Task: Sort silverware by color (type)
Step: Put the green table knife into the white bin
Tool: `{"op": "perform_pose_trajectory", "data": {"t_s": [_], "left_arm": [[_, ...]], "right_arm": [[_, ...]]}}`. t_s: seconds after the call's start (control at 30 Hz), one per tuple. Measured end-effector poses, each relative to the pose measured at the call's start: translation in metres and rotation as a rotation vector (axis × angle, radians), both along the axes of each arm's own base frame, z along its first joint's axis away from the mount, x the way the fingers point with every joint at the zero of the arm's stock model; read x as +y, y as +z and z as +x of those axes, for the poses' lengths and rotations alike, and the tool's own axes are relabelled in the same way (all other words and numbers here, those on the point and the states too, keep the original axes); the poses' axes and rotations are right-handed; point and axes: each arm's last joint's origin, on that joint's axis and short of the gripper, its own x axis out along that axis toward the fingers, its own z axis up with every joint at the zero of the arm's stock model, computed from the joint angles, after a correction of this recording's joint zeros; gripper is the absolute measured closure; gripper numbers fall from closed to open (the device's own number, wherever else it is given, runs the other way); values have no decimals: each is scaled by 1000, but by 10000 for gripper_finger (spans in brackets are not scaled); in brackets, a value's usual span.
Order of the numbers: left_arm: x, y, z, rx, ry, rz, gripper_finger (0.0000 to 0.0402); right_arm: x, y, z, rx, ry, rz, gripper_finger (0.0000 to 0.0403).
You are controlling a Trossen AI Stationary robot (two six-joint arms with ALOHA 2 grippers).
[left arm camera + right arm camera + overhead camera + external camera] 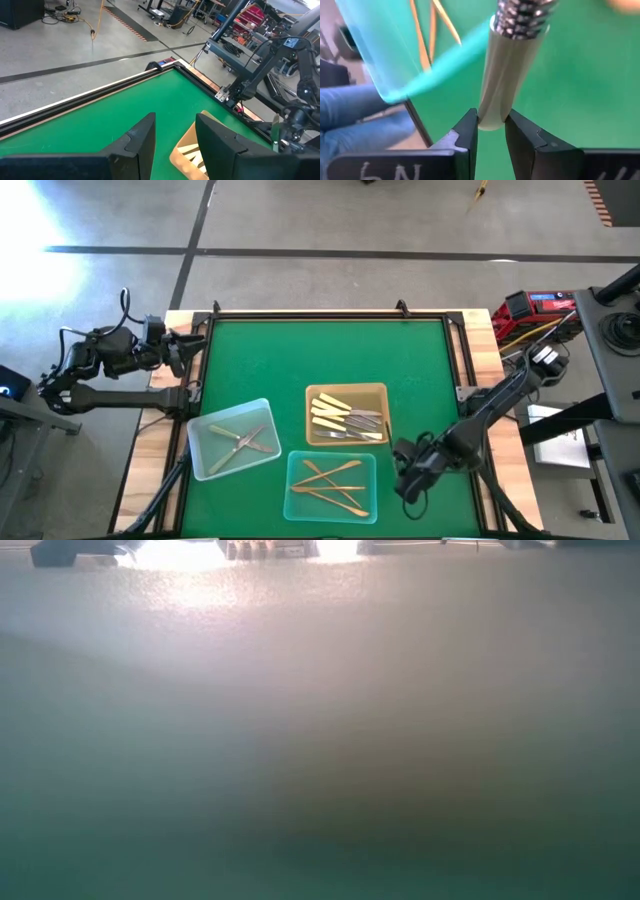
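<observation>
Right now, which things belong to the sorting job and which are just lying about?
Job: cream-handled pieces; gold pieces; crossed pieces; cream-handled piece in the shut right gripper; their trays.
Lying about: red case off-table; left gripper, open, waiting at the left edge.

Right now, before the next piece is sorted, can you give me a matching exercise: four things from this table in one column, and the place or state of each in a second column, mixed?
Things:
1. left gripper
2. right gripper
3. gold pieces
4. cream-handled pieces

Places or states:
A. lying in the tan tray
B. shut on a pale handle
C. lying in the clear tray beside the right gripper
D. open, holding nothing, by the table's left edge

Pairs: 1-D, 2-B, 3-C, 4-A
</observation>
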Motion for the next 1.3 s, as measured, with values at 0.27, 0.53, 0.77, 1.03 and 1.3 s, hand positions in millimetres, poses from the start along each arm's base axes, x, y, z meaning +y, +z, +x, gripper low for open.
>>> {"op": "perform_pose_trajectory", "data": {"t_s": [0.27,0.53,0.77,1.03,1.3], "left_arm": [[0,-3,2,9,-8,-4,279],[-6,-14,36,-163,-356,29,279],[-10,-37,75,-424,-662,72,279],[-5,-81,116,-501,-674,-81,279],[-6,-93,151,-416,-686,-213,279]], "right_arm": [[-34,16,38,-272,-20,-58,336],[-68,37,77,-594,-113,-70,336],[-97,54,96,-809,-185,-121,336],[-98,64,121,-992,-186,-138,336],[-87,78,171,-765,-21,-250,336]]}}
